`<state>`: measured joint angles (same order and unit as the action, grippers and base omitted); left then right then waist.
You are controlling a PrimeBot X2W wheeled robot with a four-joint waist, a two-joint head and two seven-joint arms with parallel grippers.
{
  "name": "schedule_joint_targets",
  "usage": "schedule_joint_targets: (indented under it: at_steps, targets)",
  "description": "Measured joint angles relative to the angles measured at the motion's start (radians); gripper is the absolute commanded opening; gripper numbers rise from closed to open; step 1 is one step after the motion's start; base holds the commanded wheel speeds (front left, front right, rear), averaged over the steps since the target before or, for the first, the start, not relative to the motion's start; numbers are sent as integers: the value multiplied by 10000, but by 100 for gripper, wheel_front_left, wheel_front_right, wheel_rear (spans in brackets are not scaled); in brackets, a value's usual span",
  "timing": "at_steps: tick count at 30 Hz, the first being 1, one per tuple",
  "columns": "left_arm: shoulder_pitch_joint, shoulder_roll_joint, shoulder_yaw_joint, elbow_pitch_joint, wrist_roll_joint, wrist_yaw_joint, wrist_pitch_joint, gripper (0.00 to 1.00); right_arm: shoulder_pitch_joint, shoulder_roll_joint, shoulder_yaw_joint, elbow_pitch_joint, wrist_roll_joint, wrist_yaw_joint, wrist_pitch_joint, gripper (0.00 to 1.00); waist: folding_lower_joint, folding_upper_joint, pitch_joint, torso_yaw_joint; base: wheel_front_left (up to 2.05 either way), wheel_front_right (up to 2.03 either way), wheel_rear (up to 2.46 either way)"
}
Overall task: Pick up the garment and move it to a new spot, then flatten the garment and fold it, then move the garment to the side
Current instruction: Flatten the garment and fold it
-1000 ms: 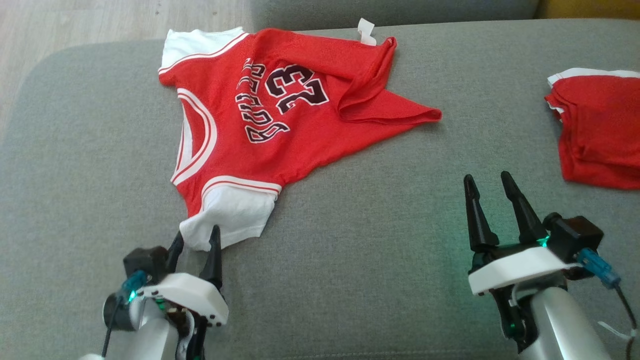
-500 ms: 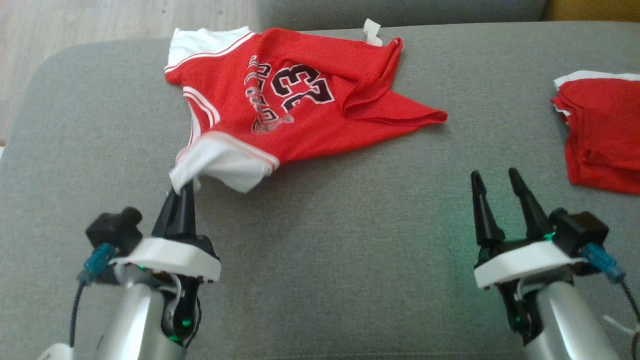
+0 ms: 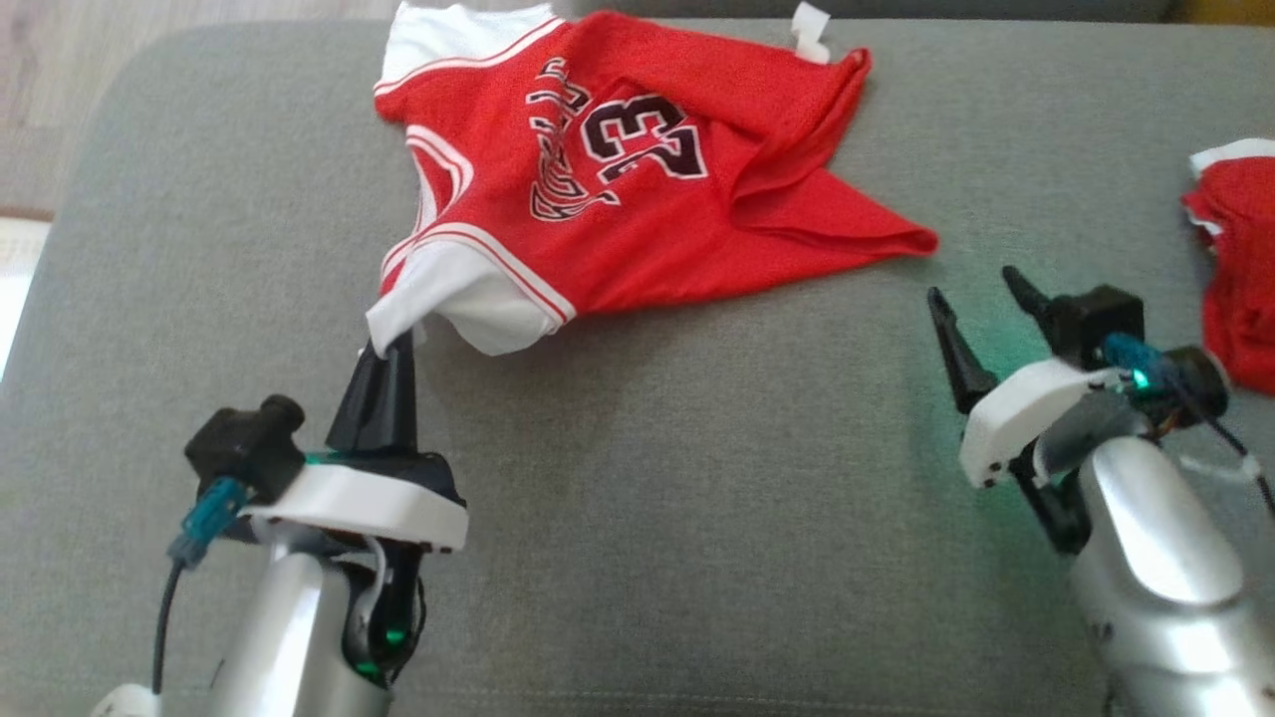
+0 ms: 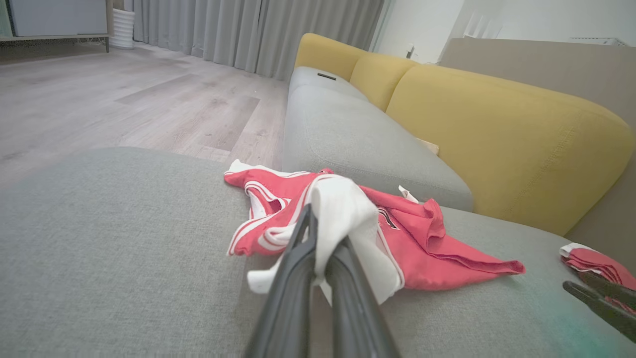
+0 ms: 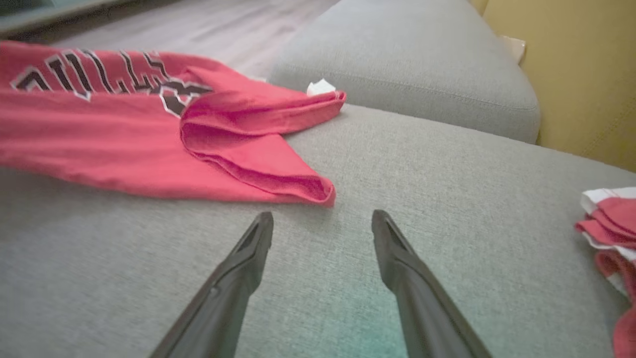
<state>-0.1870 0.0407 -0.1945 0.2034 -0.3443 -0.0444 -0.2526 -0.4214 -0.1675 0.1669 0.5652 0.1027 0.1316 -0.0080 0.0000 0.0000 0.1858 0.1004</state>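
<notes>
Red mesh jersey [image 3: 637, 189] w/ white trim lies on the grey sofa seat [image 3: 697, 478], far-centre. Most of it rests on the cushion, rumpled, w/ the hem folded over on the right side. L claw [image 3: 386, 349] is pinched tight on the near-left white sleeve corner [image 3: 468, 299], which is raised off the seat; the left wrist view shows white cloth bunched btwn its two fingers. R claw [image 3: 971, 284] is spread apart and empty, low over the seat. Its tips aim at the pointed red hem corner [image 5: 318, 191] just beyond them, not touching.

Step in hand: the pick-up & move, i.e. step 1; flatten/fold not yet begun, judging by the creases. Next, R claw prob. needs to ease fwd and close on that hem corner so both ends lift together. A one-corner lift would likely drag & bunch the cloth.

Writing: "23" in black w/ white outline, clear. The arched word beside it is creased; the right wrist view gives "ULL", so prob. BULLS. White tag [image 3: 809, 18] at the far edge is too small to read. Second red-white garment [image 3: 1235, 289] sits far right, well apart.
</notes>
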Motion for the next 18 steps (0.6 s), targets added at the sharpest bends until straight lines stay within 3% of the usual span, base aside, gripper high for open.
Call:
schedule_joint_targets:
  at_steps: [6, 18]
  targets:
    - [-34, 8, -305, -10, -17, 77, 0, 0, -1055, -508, 552, 1440, -857, 0, -54, 100, 0, 0, 317, 294, 0, 0, 0]
    - [-639, -2, -848, -36, -211, 174, 0, 0, -3035, -1026, 1467, 3538, -848, 0, -594, 100, 1, 0, 1102, 793, 0, 0, 0]
